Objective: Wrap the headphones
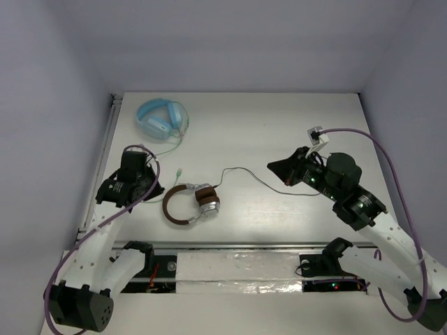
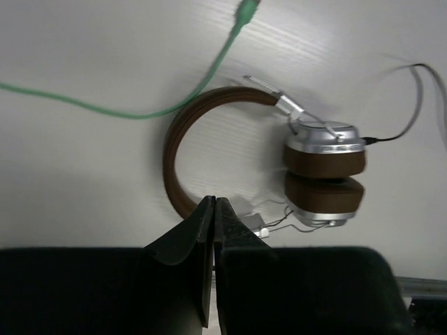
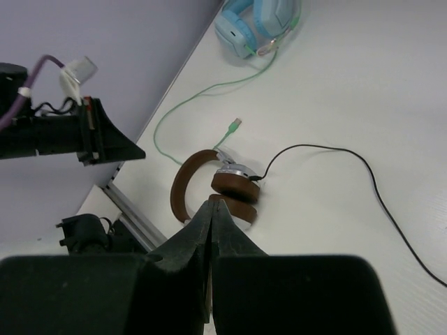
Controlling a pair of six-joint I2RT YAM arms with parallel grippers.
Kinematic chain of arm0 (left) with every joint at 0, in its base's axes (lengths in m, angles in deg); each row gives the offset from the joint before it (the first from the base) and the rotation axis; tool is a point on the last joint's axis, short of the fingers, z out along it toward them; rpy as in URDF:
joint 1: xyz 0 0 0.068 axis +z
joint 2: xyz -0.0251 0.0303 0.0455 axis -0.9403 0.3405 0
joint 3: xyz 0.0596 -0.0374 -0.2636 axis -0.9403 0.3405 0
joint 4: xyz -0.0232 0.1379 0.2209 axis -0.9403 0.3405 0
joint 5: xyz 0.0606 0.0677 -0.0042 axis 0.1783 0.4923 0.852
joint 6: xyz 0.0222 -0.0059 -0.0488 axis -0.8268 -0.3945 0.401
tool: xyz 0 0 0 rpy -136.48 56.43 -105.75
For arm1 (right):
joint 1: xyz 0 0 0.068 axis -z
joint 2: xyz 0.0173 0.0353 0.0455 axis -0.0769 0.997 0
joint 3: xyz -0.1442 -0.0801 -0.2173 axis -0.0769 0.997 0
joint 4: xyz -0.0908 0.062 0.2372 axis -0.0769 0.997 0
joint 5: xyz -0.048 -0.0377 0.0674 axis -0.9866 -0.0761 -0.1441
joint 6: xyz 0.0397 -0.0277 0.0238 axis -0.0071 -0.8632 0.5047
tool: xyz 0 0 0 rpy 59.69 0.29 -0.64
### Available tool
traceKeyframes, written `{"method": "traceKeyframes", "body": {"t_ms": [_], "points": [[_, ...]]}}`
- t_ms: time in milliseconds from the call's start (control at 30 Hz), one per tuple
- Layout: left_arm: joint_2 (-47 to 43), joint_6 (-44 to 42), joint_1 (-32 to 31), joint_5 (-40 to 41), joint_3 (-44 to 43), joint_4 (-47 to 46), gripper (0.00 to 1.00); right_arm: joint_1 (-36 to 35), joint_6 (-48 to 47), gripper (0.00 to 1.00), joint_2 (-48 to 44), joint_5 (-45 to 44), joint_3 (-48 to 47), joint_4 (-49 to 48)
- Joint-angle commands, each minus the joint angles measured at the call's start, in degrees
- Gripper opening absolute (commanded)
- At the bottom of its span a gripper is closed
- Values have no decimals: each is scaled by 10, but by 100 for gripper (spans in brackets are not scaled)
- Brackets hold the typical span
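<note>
brown headphones [image 1: 190, 204] lie near front edge of table [image 1: 307, 125], between the arms. left gripper [image 2: 213, 204], fingers pressed together, sits just beside the headband, little room on that side. right gripper [image 1: 276, 166], fingers also together, is well apart on the right. black cable [image 1: 244, 173] runs from the ear cups toward it, crossing that approach. green cable [image 1: 171, 150] trails from light blue headphones [image 1: 162, 117] at far left, plug near the headband. open tabletop far centre and right. metal rail [image 1: 244, 246] bounds the near side.
</note>
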Motion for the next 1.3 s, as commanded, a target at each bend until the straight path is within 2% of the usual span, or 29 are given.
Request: {"method": "traceKeyframes", "body": {"t_ms": [0,33,133,167,233,267,300,533,633,867,1100,1267], "points": [[16,49,-19,86,16,58,0,-4,-7,0,-26,-14,-12,1],[27,62,-19,94,19,62,0,-4,-6,0,-28,-13,-7,-3],[55,77,-24,101,28,67,22,-4,-3,0,-32,-7,5,-10],[64,81,-24,92,30,61,34,-4,-4,0,-32,-8,8,-11],[93,82,-24,91,34,49,40,-4,-4,0,-38,-13,14,-12],[103,82,-24,93,41,27,49,-4,-3,0,-41,-12,16,-17],[111,83,-24,92,44,17,52,-4,-3,0,-45,-10,17,-17],[153,131,-58,58,83,-34,53,-4,0,0,-50,2,30,-26],[160,171,-97,82,94,-47,52,-4,2,0,-48,5,33,-35],[189,197,-116,129,82,-39,52,-4,1,0,-56,0,34,-33],[233,205,-121,184,49,2,43,-4,1,0,-75,-8,36,-25],[192,202,-121,207,34,20,48,-4,1,0,-67,-8,37,-28]]}}
